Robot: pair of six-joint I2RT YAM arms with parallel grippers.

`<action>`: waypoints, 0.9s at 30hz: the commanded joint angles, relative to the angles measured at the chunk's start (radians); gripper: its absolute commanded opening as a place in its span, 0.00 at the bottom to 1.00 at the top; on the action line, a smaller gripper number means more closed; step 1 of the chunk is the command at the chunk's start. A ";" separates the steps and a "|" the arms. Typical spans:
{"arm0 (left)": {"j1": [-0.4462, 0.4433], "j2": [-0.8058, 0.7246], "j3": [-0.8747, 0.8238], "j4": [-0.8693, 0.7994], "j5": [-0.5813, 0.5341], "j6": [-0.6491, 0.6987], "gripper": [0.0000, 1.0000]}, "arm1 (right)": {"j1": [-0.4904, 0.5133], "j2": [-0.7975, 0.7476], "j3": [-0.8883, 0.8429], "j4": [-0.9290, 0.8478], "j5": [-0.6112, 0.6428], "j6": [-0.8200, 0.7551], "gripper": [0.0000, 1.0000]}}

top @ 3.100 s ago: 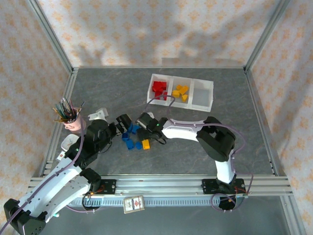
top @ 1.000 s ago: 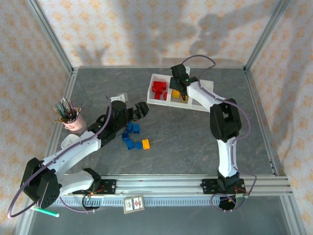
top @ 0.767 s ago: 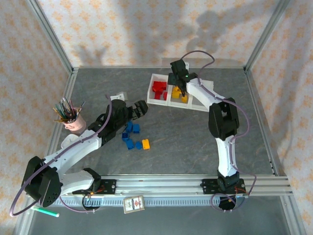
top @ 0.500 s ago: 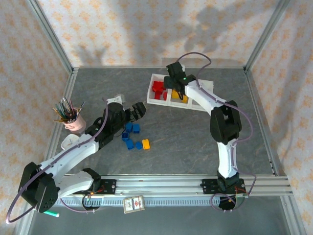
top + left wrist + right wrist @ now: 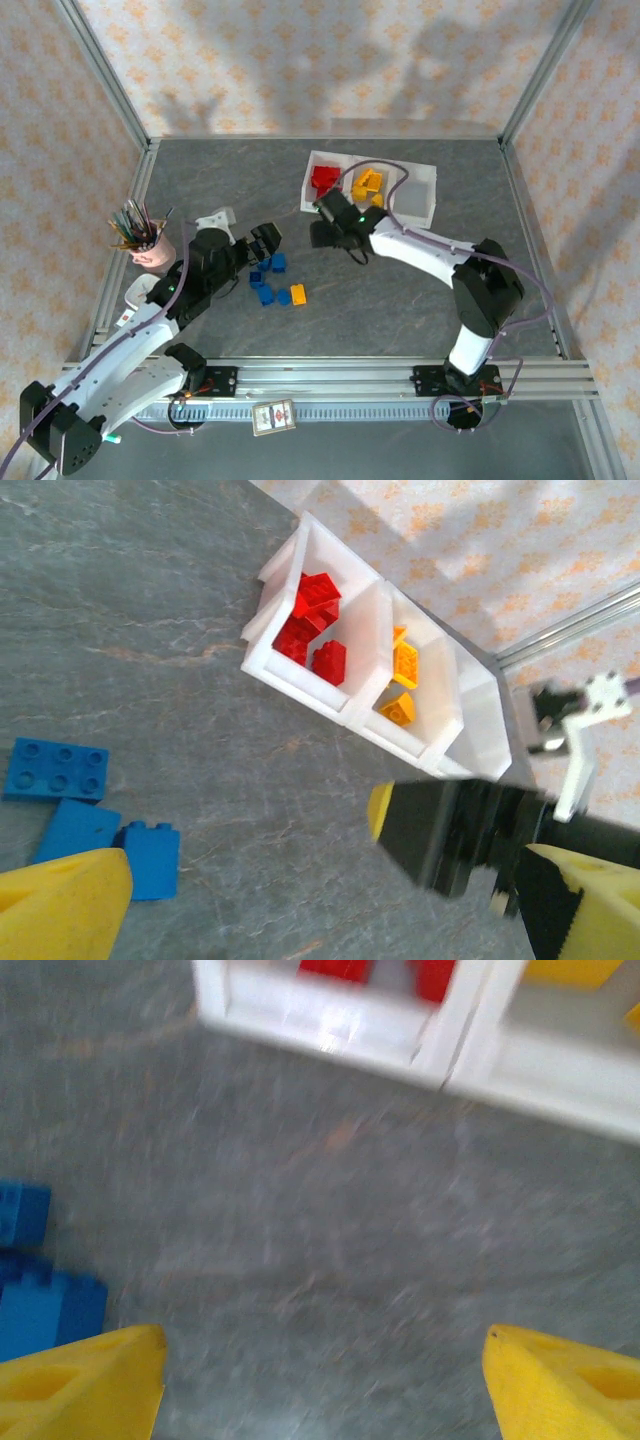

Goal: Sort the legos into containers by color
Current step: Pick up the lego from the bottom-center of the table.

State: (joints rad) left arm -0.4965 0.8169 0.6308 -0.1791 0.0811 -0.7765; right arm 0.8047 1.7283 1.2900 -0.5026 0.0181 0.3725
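Right claw (image 5: 320, 1345) gapes wide with nothing between its jaws, hanging over the grey stone-patterned table (image 5: 400, 300) at mid-frame in the top view, just below the white three-bin plastic tray (image 5: 415, 192) at upper centre. Left claw (image 5: 266, 239), left of centre, is likewise spread wide and empty. A pink cup of pens (image 5: 150, 252) stands at the left edge. Red bricks (image 5: 324, 180) lie in the tray's left bin and yellow-orange bricks (image 5: 368, 185) in its middle one. Blue bricks (image 5: 266, 294) and a lone yellow-orange brick (image 5: 298, 294) lie loose on the table just below the left claw.
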 commanded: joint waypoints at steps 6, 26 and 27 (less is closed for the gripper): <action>0.006 -0.144 -0.049 -0.180 -0.087 0.021 0.99 | 0.213 0.051 -0.051 0.069 0.004 0.147 0.77; 0.007 -0.267 -0.156 -0.198 -0.099 -0.019 0.99 | 0.323 0.144 -0.120 0.142 0.084 0.294 0.60; 0.007 -0.264 -0.154 -0.197 -0.096 -0.018 0.99 | 0.323 0.145 -0.124 0.139 0.089 0.299 0.59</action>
State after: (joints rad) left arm -0.4965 0.5491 0.4747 -0.3679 -0.0086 -0.7883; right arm 1.1252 1.8618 1.1946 -0.3561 0.0528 0.6373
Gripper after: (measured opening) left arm 0.992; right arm 0.599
